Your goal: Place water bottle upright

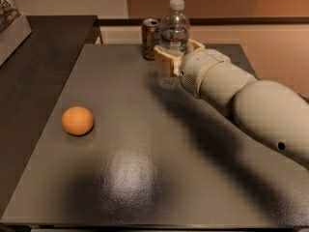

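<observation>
The water bottle (174,25) is clear ribbed plastic with a white cap and is held upright over the far middle of the dark grey table (145,178). Its base is clear of the tabletop. My gripper (175,56) reaches in from the right and is shut around the bottle's lower middle. One tan finger (165,62) crosses its front left and the other shows at its right side. The bottle's label band shows mostly above the gripper.
A brownish drink can (150,37) stands upright just left of and behind the bottle. An orange (77,121) lies at the table's left. My thick white arm (251,105) crosses the right side. A darker counter (34,71) adjoins the left edge.
</observation>
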Robot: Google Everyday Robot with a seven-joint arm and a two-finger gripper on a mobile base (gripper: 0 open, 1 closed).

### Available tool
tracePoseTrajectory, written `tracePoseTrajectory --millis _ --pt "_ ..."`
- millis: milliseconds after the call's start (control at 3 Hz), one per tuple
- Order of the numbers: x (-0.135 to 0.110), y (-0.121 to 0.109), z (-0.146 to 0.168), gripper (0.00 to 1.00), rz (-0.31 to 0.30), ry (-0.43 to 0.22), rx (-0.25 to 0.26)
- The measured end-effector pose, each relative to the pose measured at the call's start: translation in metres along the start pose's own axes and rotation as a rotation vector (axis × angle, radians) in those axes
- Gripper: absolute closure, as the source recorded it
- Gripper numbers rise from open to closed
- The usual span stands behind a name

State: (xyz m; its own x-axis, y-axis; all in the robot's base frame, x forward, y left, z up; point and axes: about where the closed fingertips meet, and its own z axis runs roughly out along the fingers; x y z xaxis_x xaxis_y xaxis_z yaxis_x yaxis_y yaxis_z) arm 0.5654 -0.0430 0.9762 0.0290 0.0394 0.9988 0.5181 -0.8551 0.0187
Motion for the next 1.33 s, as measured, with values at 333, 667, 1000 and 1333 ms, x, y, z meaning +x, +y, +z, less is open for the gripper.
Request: tracePoseTrajectory --millis 333,667,1000,1333 --pt "-0.012 0.007 -0.006 1.0 -0.057 0.014 -0.034" --pt "-0.025 0.011 -0.01 1.0 -0.085 0.009 -0.059" --pt "-0.036 0.013 -0.012 1.0 -0.097 0.0 -0.076" --pt "-0.047 0.013 -0.011 1.0 -0.097 -0.002 -0.092"
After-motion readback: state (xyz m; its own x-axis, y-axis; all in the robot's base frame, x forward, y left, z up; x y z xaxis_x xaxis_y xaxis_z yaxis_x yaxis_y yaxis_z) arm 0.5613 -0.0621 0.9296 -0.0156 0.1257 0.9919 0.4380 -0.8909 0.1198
